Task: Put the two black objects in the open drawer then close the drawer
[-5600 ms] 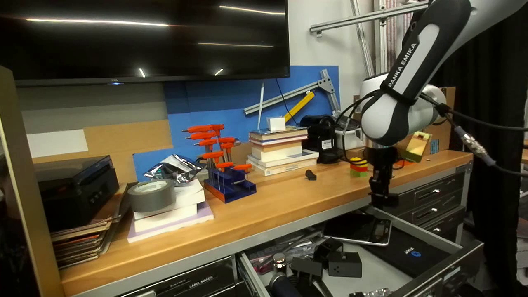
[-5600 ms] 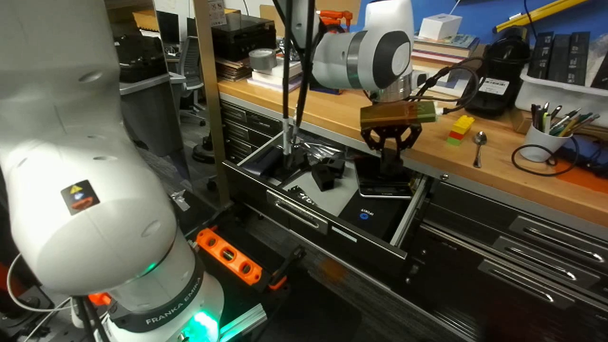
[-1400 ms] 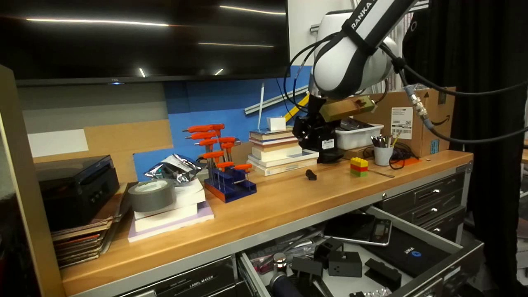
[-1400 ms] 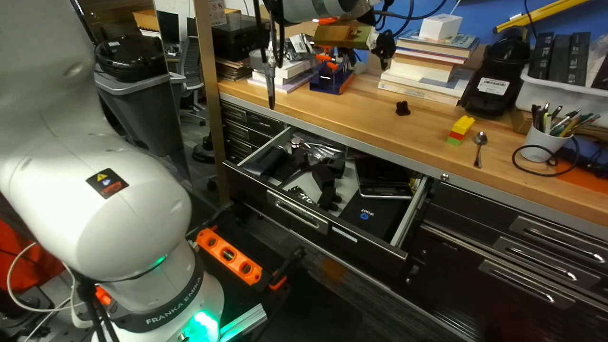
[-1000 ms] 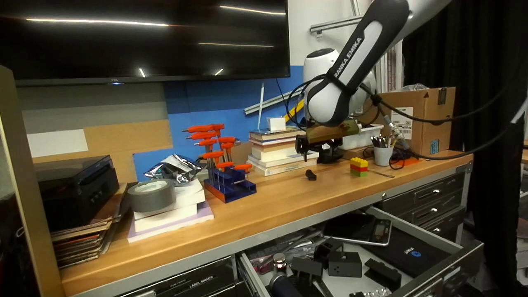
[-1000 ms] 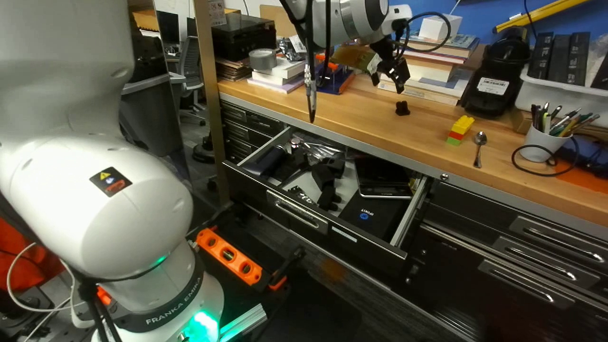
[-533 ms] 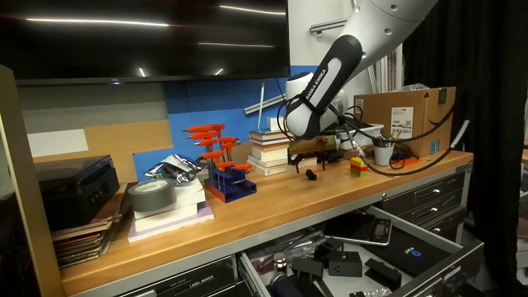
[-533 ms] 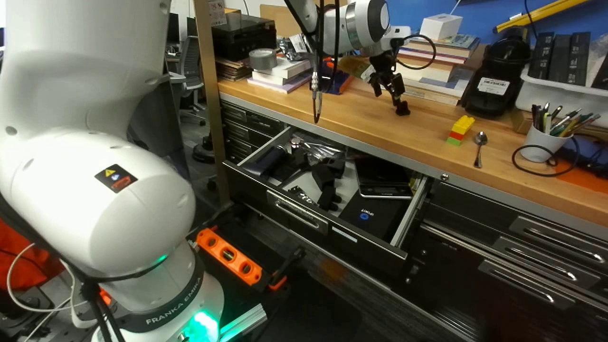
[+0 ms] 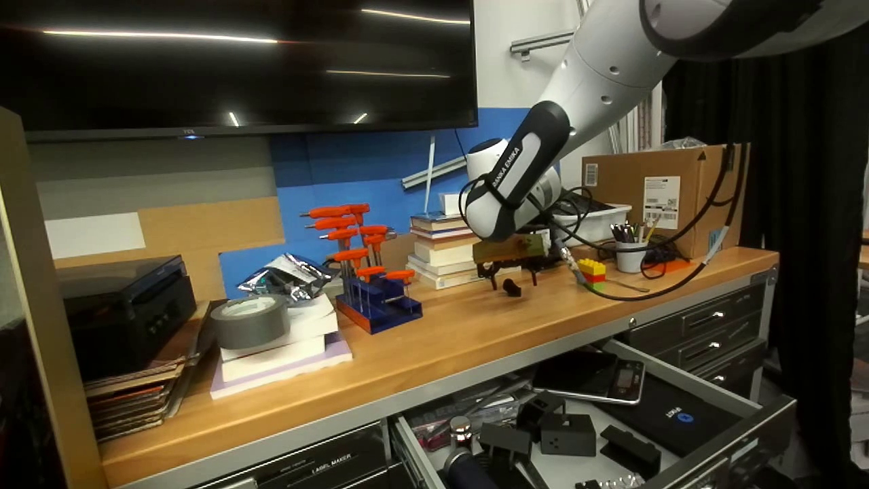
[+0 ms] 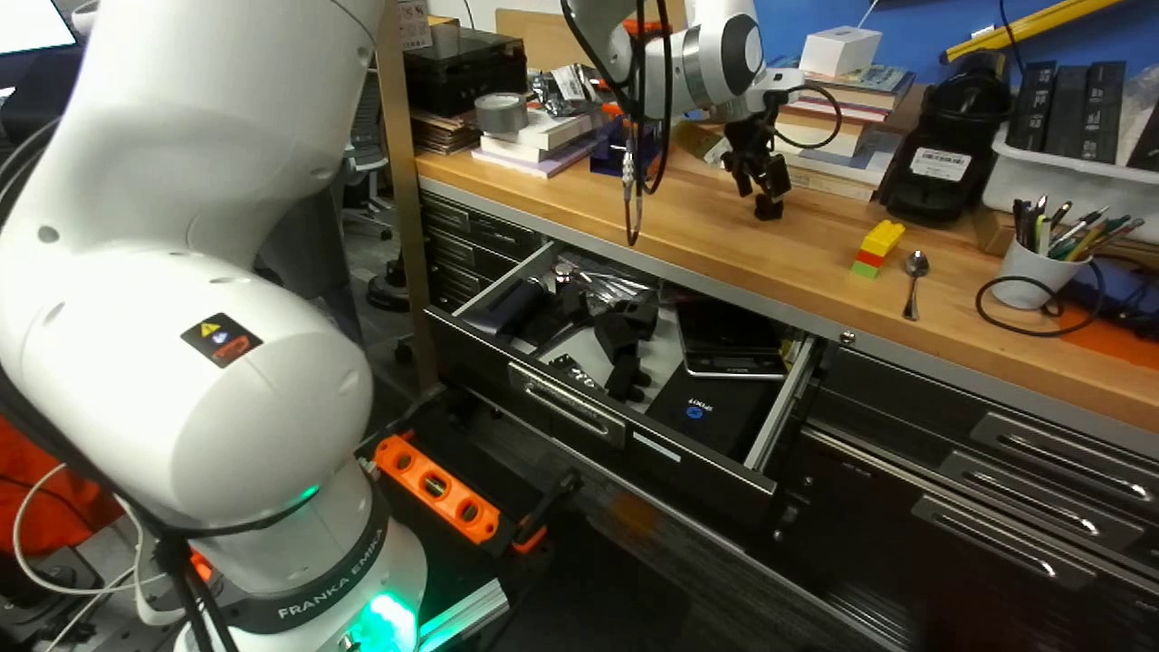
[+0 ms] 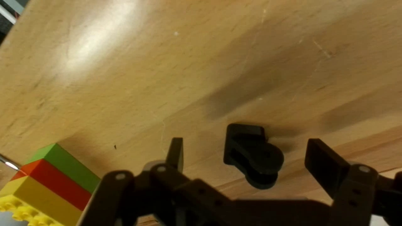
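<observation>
A small black object (image 11: 254, 153) with a rounded end lies on the wooden benchtop. In the wrist view my gripper (image 11: 246, 153) has one finger on either side of it, with space left at both. Both exterior views show the gripper (image 10: 762, 186) low over this object (image 9: 512, 288), pointing down, open and holding nothing. Below the bench the drawer (image 10: 480, 340) is pulled out. Inside it, near the front, lies another black object (image 9: 630, 450), narrow and long, also visible in an exterior view (image 10: 625, 376).
A yellow, red and green block stack (image 11: 53, 188) stands beside the gripper, with a spoon (image 10: 913, 281) further along. Books (image 10: 824, 136) are piled behind. The drawer also holds a scale (image 9: 590, 377), a flat black case (image 10: 715, 412) and several black parts.
The long black object held above the drawer in the oldest frames now lies in it, released. Over the last second my open gripper has come down to the black object on the benchtop.
</observation>
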Controlling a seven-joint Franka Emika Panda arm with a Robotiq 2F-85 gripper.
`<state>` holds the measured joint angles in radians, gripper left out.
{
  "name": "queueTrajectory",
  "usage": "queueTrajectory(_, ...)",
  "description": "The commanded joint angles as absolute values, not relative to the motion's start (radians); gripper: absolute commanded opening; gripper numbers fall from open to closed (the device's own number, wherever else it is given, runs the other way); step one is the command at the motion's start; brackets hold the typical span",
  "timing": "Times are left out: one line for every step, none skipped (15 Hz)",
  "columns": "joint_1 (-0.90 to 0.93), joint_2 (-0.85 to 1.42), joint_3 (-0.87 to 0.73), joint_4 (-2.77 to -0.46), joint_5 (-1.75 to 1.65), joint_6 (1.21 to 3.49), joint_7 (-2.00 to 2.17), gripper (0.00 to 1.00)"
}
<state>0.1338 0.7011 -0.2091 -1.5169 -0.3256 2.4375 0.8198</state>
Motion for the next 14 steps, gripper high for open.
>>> queueTrajectory(0.141, 0.781, -0.234, -1.387, -0.299, 2.378, 0.841, 1.0)
queueTrajectory(0.139, 0.795, -0.236, -1.368, -0.297, 2.369, 0.843, 1.0)
queueTrajectory(0.138, 0.806, -0.237, -1.353, -0.297, 2.362, 0.845, 1.0)
queueTrajectory(0.137, 0.816, -0.24, -1.339, -0.297, 2.355, 0.847, 1.0)
queueTrajectory(0.137, 0.826, -0.243, -1.325, -0.298, 2.348, 0.85, 1.0)
queueTrajectory(0.136, 0.833, -0.244, -1.314, -0.299, 2.342, 0.851, 1.0)
queueTrajectory(0.136, 0.838, -0.245, -1.307, -0.301, 2.341, 0.851, 0.75)
queueTrajectory(0.136, 0.843, -0.246, -1.3, -0.301, 2.339, 0.85, 0.73)
queueTrajectory(0.136, 0.847, -0.248, -1.294, -0.302, 2.337, 0.85, 0.66)
queueTrajectory(0.136, 0.847, -0.247, -1.29, -0.302, 2.336, 0.849, 0.58)
queueTrajectory(0.136, 0.848, -0.247, -1.285, -0.302, 2.332, 0.849, 0.49)
queueTrajectory(0.135, 0.849, -0.246, -1.282, -0.302, 2.329, 0.848, 0.42)
queueTrajectory(0.135, 0.851, -0.246, -1.28, -0.302, 2.328, 0.848, 0.33)
queueTrajectory(0.136, 0.852, -0.246, -1.278, -0.302, 2.326, 0.848, 0.27)
